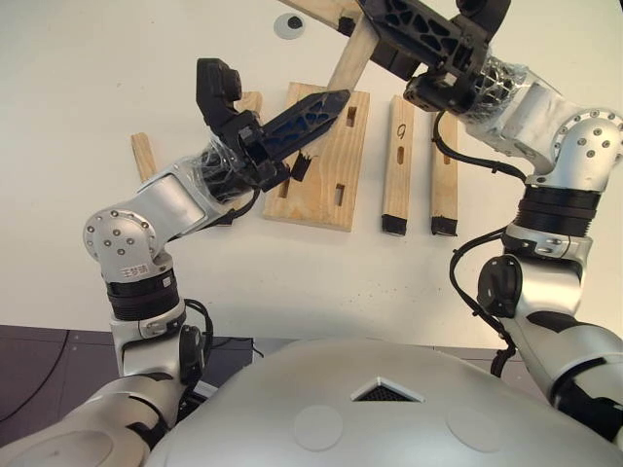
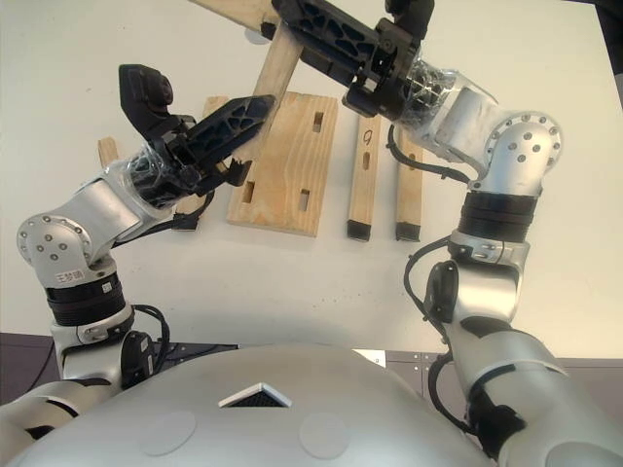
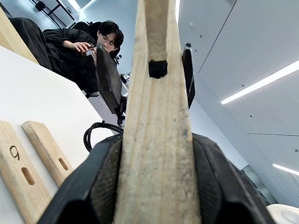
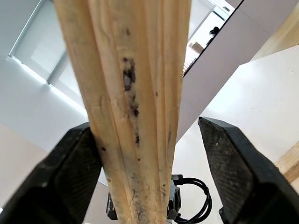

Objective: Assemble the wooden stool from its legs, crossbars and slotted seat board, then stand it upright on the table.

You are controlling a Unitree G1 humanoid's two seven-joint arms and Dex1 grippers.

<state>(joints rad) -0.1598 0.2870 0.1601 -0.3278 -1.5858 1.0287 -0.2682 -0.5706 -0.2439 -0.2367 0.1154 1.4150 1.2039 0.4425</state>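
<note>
Raised leg: off the counter, tilted, above the far end of the seat board; far end meeting a crossbar that lies across it.
Left gripper: over the seat board; fingers clenched on both sides of the raised leg's lower part.
Right gripper: at the raised leg's far end, close to the crossbar; fingers released and spread astride the wood, one against it, the other with a gap beside it.
Seat board: flat on the counter, slots facing up, partly under the left gripper.
Inner leg: flat on the counter just right of the seat board, not touching it, black cap at the near end.
Outer leg: flat beside the inner leg, parallel to it, black cap at the near end.
Short wooden piece: flat on the counter beyond the left arm, well apart from the seat board.
Grey disc: on the counter beyond the seat board, near the crossbar.
</note>
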